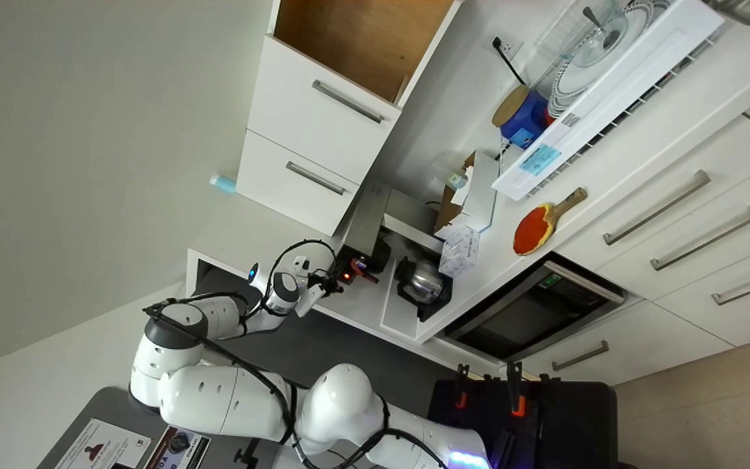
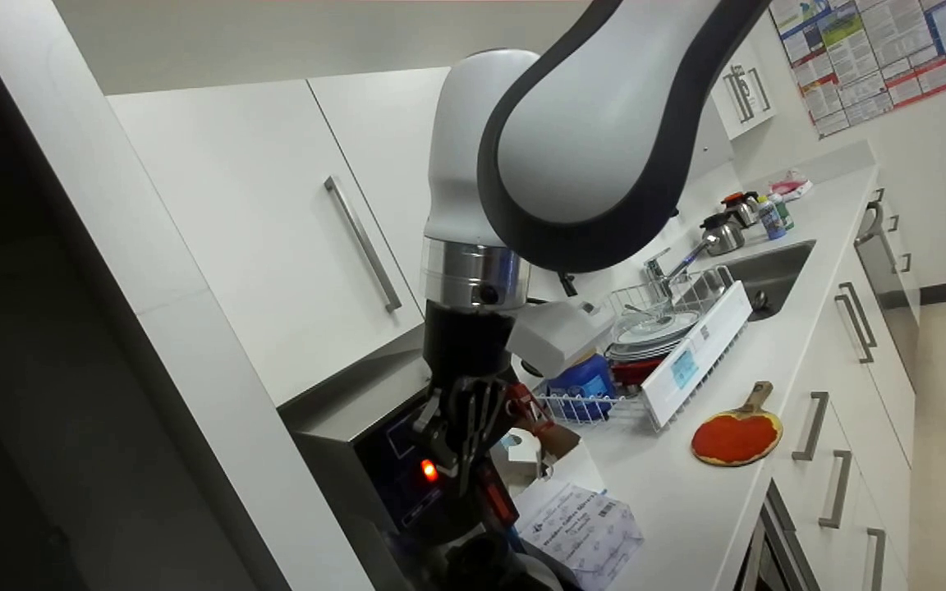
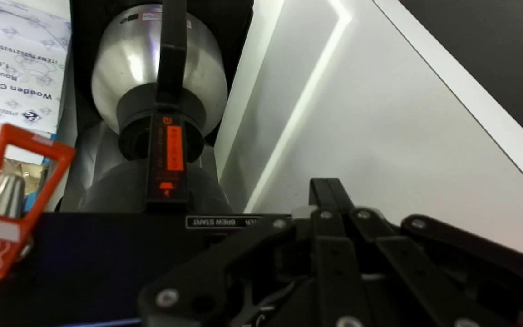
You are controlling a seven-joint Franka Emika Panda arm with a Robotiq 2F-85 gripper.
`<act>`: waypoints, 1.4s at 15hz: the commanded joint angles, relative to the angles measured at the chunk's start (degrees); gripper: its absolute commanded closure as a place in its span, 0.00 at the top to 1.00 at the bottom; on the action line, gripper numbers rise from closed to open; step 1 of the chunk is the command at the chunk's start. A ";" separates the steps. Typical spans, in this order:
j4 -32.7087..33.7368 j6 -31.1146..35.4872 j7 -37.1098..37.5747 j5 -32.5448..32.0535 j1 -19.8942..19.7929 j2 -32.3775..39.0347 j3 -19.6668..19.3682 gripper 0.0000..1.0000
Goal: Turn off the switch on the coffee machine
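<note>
Here's the gripper (image 3: 329, 193), fingers together, empty, probably for prodding, the machine (image 2: 383, 464) and its glowing light (image 2: 429, 470) close beside it!

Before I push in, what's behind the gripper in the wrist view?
The coffee machine's black panel and a white surface show behind the gripper. A BREW START label shows beside it, one end covered; anything directly behind is hidden.

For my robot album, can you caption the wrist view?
Closed tool near the black coffee machine and a shiny steel jug.
</note>
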 commanded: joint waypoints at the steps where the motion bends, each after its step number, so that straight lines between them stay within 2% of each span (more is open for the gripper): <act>1: 0.06 1.38 0.60 -0.01 -0.05 0.18 0.11 0.00; 10: 0.80 2.84 1.83 -3.54 -1.33 1.60 0.99 0.00; 21: 1.38 7.29 6.31 -13.80 -4.47 3.99 2.54 0.00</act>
